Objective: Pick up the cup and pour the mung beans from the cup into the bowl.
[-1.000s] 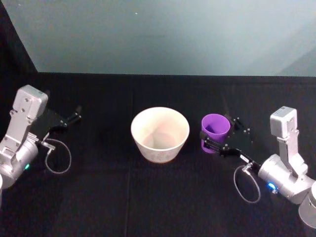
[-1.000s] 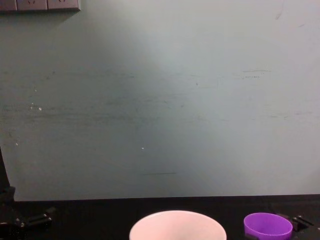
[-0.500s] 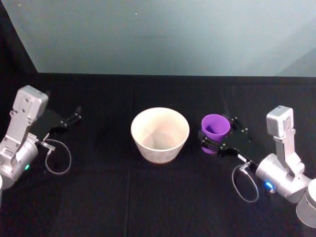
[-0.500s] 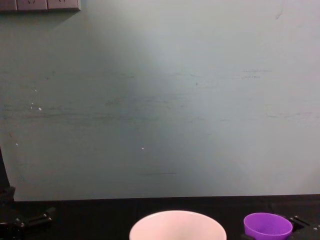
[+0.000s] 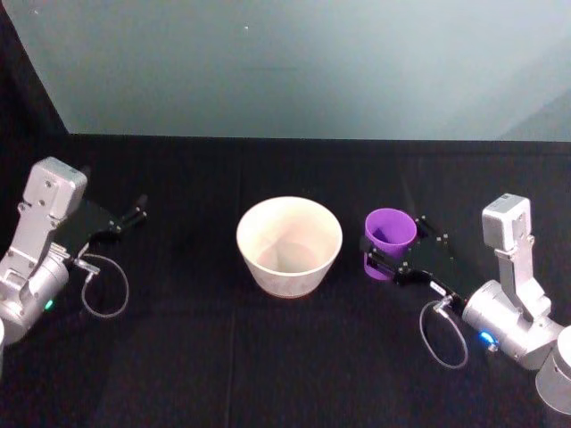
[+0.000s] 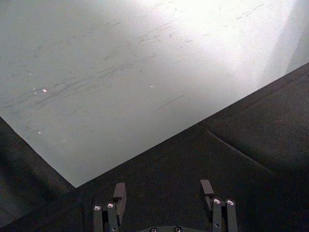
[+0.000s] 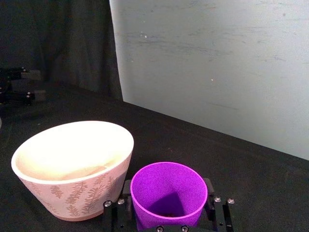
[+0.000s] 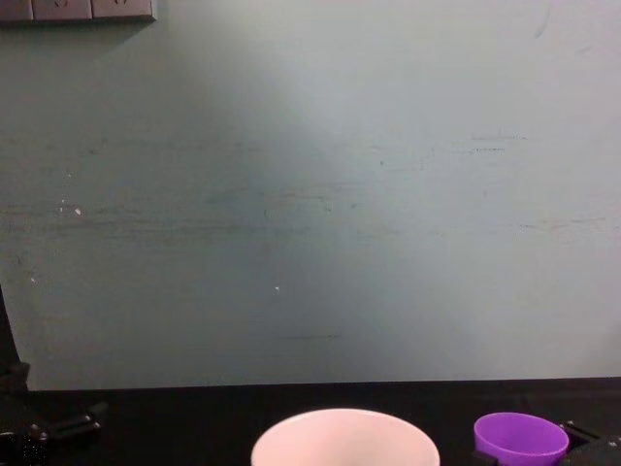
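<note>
Clasping the cup beside the bowl — the right tool; left tool wide, well apart.

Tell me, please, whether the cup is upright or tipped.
Upright: the cup stands mouth up within the right gripper, beside the bowl.

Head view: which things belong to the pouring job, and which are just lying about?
Job: cup, bowl, right gripper at the cup, left gripper parked far left.
Just there: black table, pale wall behind.
</note>
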`<state>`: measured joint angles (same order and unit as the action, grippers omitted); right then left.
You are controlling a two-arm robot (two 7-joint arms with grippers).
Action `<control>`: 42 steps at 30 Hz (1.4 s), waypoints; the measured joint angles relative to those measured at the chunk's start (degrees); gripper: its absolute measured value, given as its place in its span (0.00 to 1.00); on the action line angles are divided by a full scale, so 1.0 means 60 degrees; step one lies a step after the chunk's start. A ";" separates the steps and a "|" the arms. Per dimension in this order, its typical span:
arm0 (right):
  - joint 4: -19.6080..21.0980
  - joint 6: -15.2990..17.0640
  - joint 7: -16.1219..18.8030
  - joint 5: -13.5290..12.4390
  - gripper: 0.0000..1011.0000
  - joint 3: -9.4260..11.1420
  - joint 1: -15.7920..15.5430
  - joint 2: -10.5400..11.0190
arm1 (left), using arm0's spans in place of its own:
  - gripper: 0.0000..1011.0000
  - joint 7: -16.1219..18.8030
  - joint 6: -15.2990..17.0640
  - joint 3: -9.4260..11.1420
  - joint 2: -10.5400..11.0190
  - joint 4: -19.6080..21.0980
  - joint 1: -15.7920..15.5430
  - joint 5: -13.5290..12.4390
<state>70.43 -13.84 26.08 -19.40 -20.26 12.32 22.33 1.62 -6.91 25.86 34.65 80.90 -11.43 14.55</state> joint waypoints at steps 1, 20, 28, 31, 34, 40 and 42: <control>0.0001 0.0000 0.0001 -0.0001 0.85 -0.0001 -0.0002 0.0001 | 0.99 0.0000 0.0000 0.0001 0.0000 0.0000 -0.0001 -0.0001; 0.0492 -0.0006 -0.0198 0.0359 0.72 0.0073 -0.0177 0.0126 | 0.99 0.0000 -0.0001 0.0000 0.0000 0.0000 -0.0001 0.0000; 0.1987 0.0777 -0.0397 0.0532 0.72 0.0548 -0.0560 0.0540 | 0.99 0.0000 0.0000 0.0000 0.0000 0.0000 -0.0001 0.0000; 0.2631 0.1332 -0.0415 0.0446 0.72 0.0786 -0.0680 0.0732 | 0.99 0.0000 0.0000 0.0001 -0.0001 0.0000 -0.0001 -0.0001; 0.3215 0.1781 -0.0403 0.0303 0.72 0.0986 -0.0788 0.0900 | 0.99 0.0000 0.0000 0.0000 0.0000 0.0000 -0.0001 -0.0001; 0.4222 0.2605 -0.0446 0.0059 0.72 0.1277 -0.0931 0.1179 | 0.99 0.0000 -0.0001 0.0000 0.0000 0.0000 0.0000 0.0000; 0.4451 0.2876 -0.0494 -0.0033 0.72 0.1359 -0.0934 0.1240 | 0.99 0.0000 0.0000 0.0000 0.0000 0.0000 0.0000 0.0000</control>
<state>97.14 3.42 23.12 -19.60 -12.11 6.72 29.77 1.62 -6.91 25.86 34.65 80.90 -11.43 14.55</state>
